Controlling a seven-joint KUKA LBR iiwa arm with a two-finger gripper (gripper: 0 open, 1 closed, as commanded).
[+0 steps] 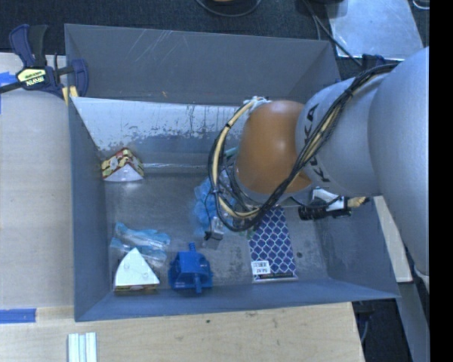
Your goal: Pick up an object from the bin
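The gripper [214, 231] is low at the frame's centre, against a crumpled light-blue wrapper [204, 202]. I cannot tell whether it is apart or together. The limp wrapper could slip free, and the lattice-patterned blue card [272, 241] just right could get dragged.

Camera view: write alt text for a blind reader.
A robot arm reaches into a grey metal bin, its orange wrist cover above a crumpled pale blue wrapper. A navy patterned card and blue plastic toy lie nearby.
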